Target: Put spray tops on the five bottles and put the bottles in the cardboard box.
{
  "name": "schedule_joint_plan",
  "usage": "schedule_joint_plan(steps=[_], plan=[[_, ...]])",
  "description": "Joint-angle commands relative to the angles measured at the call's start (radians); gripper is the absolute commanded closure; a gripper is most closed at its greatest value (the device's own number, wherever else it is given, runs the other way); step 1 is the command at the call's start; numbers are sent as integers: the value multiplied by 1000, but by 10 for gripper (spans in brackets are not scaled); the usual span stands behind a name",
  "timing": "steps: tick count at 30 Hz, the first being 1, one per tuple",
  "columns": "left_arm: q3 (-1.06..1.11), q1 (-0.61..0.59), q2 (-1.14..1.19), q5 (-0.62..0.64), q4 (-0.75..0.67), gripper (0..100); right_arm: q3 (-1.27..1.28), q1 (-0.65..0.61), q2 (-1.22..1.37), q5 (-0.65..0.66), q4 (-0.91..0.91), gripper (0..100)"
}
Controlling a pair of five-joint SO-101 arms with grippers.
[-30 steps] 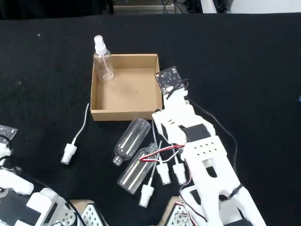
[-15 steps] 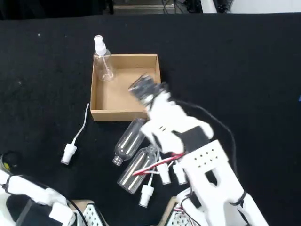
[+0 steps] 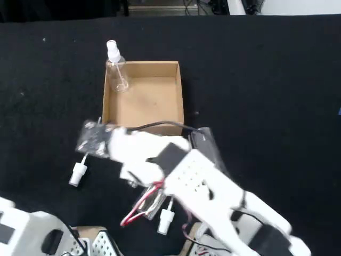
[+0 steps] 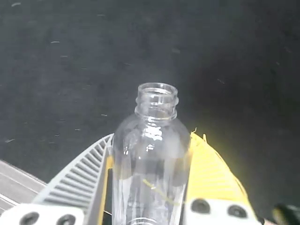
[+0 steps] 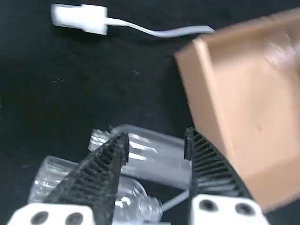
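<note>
High view: cardboard box (image 3: 152, 98) is sitting mid-desk (image 3: 266, 80), open side up. Capped bottle (image 3: 117, 72) is standing upright in the box's far-left corner. Right arm (image 3: 186, 176) is spanning the desk from the near right, passing just in front of the box, with its blurred tip ending past the box's near-left corner. Long-tubed spray top (image 3: 78, 173) is lying beside that tip, its tube running toward the box corner. Second spray top (image 3: 165, 220) is lying close under the arm, just beside a half-hidden lying bottle (image 3: 150, 201). Left arm (image 3: 26, 234) is sitting at the near-left corner.

Left wrist view: left hand (image 4: 152, 140) is gripping an uncapped bottle (image 4: 150, 178), fingers pressing both sides, bare neck pointing away from the camera over black desk.

Right wrist view: right hand (image 5: 154, 140) is hanging moderately wide, gripping nothing. Farther bottle (image 5: 154, 157) is lying crosswise beyond the fingertips; cannot tell whether they are touching it. Nearer bottle (image 5: 70, 180) is lying alongside it, partly behind one finger. The box corner is showing just beside the other finger, and the long-tubed spray top is lying well apart.
</note>
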Motion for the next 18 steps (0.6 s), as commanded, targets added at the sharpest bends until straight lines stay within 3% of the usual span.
schedule_joint_plan(steps=[1,5,9,18], plan=[[-308,-81,161,54,68,960,-102,-100,124,15,-72,763],[-450,-127,308,54,98,960,-185,-157,300,37,-124,716],[-587,-142,427,52,106,960,-283,-201,464,178,-133,716],[-720,-148,506,52,106,960,-542,-212,702,304,-133,716]])
